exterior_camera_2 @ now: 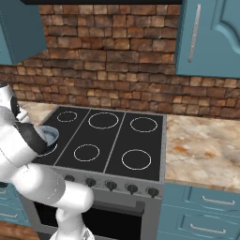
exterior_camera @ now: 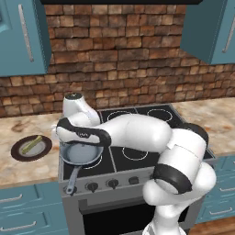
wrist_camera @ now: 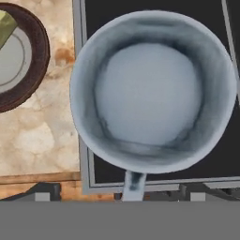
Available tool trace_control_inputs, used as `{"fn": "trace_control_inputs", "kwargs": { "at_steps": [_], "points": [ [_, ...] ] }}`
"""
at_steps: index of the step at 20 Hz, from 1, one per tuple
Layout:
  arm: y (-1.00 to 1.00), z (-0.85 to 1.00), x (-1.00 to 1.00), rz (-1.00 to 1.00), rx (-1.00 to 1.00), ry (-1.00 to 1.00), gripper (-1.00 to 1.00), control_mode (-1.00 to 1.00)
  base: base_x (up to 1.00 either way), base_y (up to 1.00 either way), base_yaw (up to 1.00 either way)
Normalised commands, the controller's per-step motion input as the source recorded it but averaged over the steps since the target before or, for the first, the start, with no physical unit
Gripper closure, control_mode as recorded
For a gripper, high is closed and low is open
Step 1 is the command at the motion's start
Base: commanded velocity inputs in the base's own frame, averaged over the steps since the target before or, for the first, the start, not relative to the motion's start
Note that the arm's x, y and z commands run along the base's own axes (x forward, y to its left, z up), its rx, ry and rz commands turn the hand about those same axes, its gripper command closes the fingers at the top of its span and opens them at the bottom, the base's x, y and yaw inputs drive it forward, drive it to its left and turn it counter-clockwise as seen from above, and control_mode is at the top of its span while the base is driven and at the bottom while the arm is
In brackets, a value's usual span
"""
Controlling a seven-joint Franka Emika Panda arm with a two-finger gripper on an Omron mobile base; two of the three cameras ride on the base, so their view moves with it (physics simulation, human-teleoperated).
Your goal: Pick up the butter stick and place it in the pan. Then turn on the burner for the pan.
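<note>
pan (wrist_camera: 152, 93): round, grey-blue metal | butter stick (exterior_camera: 31, 144): thin yellow-green bar on plate (exterior_camera: 20, 153)

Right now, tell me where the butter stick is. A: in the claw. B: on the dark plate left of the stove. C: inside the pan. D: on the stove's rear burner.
B: the butter stick lies on the dark plate on the counter left of the stove, and the pan is empty.

Ahead of me rises a red-brown brick wall (exterior_camera: 119, 59), with teal blue upper cabinets (exterior_camera: 23, 36) at either side. A mottled beige stone bench (exterior_camera_2: 201, 145) runs beneath it over teal drawers (exterior_camera_2: 206, 215) with silver handles.
</note>
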Motion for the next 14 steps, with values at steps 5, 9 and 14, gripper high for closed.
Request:
{"fn": "trace_control_inputs", "kwargs": {
  "at_steps": [5, 9, 14],
  "points": [
    [0.59, -0.08, 0.33, 0.00, 0.00, 0.03, -1.00, -1.00, 0.00, 0.00, 0.00],
    [0.46, 0.00, 0.33, 0.00, 0.00, 0.02, -1.00, -1.00, 0.00, 0.00, 0.00],
    [0.46, 0.00, 0.32, 0.00, 0.00, 0.00, -1.00, -1.00, 0.00, 0.00, 0.00]
  ]
}}
